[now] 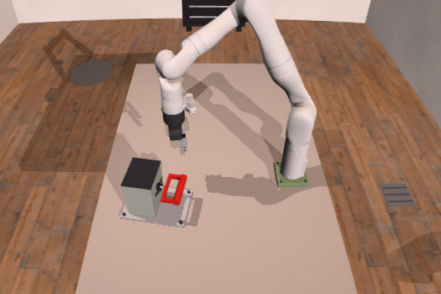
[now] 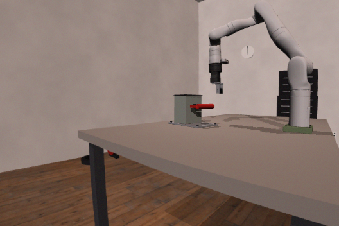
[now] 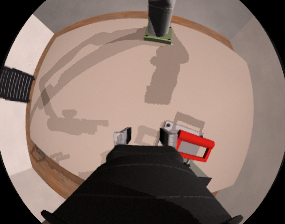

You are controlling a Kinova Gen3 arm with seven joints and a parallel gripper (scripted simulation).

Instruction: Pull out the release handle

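Note:
The release handle's grip (image 1: 174, 189) is a red loop with a level bar, sticking out from a grey-green housing (image 1: 141, 186) with a black top, on a grey base plate. In the exterior view the red grip (image 2: 202, 106) stands level in front of the housing (image 2: 186, 109). My gripper (image 1: 183, 145) points down, open and empty, in the air above and behind the grip; it also shows in the exterior view (image 2: 219, 88). In the wrist view the grip (image 3: 193, 147) lies to the right of my fingers.
The arm's green base (image 1: 291, 174) is bolted to the table right of the housing. The base plate (image 1: 174, 212) extends in front of the housing under the grip. A dark cabinet (image 1: 207, 12) stands beyond the table's far edge.

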